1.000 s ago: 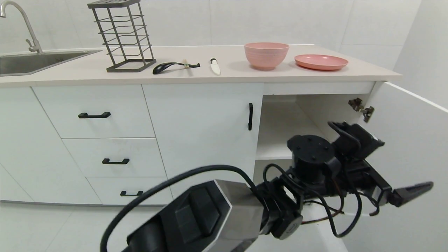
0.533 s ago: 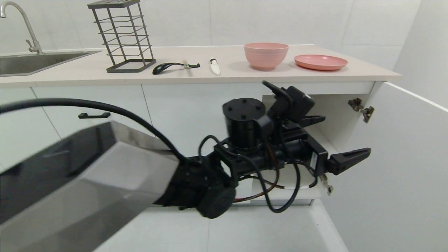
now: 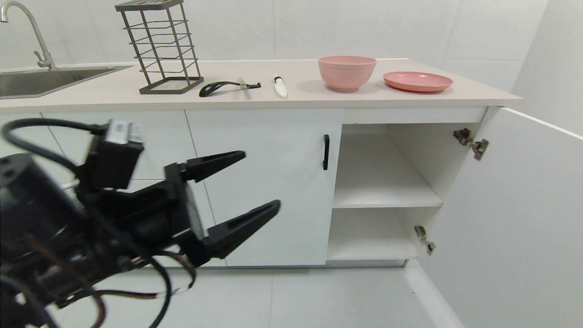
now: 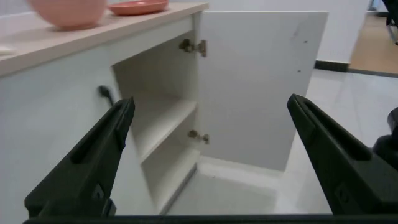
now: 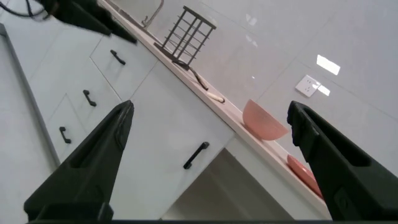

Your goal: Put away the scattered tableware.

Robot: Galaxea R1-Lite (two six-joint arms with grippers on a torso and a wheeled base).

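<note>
We see the left gripper (image 3: 261, 179) low before the white drawers (image 3: 164, 136), black fingers (image 3: 241, 222) spread wide and empty; the right gripper (image 5: 210, 109) is equally wide open, holding nothing. The round pink bowl (image 3: 346, 72) and flat pink plate (image 3: 417, 80) sit near each other on the beige countertop (image 3: 100, 89) above the open white cabinet (image 3: 410, 150), with a black spoon (image 3: 223, 85) and small white utensil (image 3: 280, 86) lying between bowl and dark wire rack (image 3: 159, 50).

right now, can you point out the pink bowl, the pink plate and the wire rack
pink bowl (image 3: 346, 73), head view, middle of its outer wall
pink plate (image 3: 417, 80), head view, centre of its upper face
wire rack (image 3: 148, 5), head view, on its flat top
</note>
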